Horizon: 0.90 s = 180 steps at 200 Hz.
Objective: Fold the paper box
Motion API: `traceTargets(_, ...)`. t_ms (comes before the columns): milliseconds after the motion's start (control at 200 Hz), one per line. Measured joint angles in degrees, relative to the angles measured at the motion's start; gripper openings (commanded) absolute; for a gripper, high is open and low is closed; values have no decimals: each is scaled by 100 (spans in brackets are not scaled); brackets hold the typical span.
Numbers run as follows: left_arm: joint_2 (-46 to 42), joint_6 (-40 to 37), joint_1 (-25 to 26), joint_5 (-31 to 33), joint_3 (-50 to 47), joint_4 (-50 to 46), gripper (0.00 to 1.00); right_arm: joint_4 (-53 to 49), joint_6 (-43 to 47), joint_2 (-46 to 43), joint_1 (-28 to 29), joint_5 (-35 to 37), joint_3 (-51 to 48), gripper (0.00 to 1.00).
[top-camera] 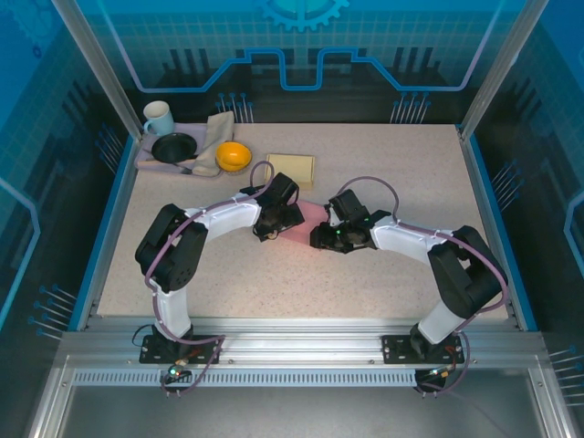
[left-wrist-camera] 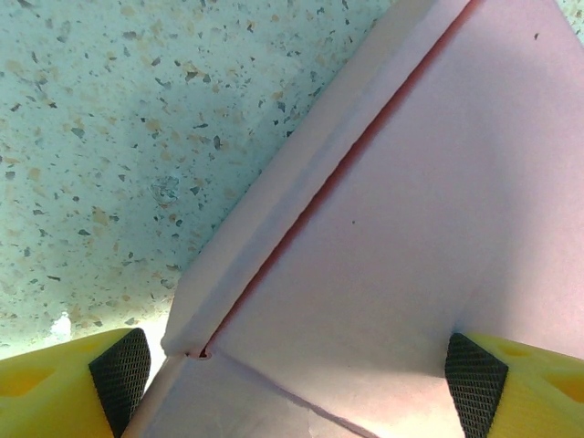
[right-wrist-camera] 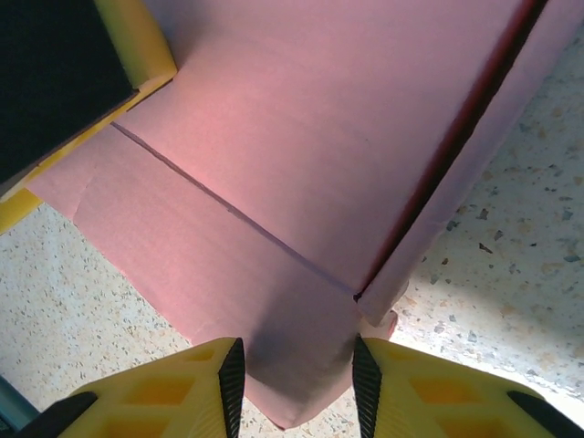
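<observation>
My left pincer and right pincer stand spread over the box, which seems light thin card, best pinched at a flap

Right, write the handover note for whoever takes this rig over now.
Left gripper: wide open, straddling the pink paper box, holding nothing.
Right gripper: jaws set narrowly either side of a corner flap; whether it grips is unclear.
Box: mid-table between the arms, base flat.
Done: a side wall is folded up.
Left: the other sides and flaps, apparently.
</observation>
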State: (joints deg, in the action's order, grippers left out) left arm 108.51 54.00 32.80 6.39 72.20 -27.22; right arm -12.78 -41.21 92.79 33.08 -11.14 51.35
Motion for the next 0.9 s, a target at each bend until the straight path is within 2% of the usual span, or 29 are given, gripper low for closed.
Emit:
traceTargets(345,-2,0,0,66,-4,20,87,177,273,216,-13,-116,0,38)
traceTargets(535,-2,0,0,96,-4,31,88,398,424,225,-24,-131,-118,33)
traceTargets(900,-2,0,0,162,-20,68,88,446,1117,212,-22,168,-129,31)
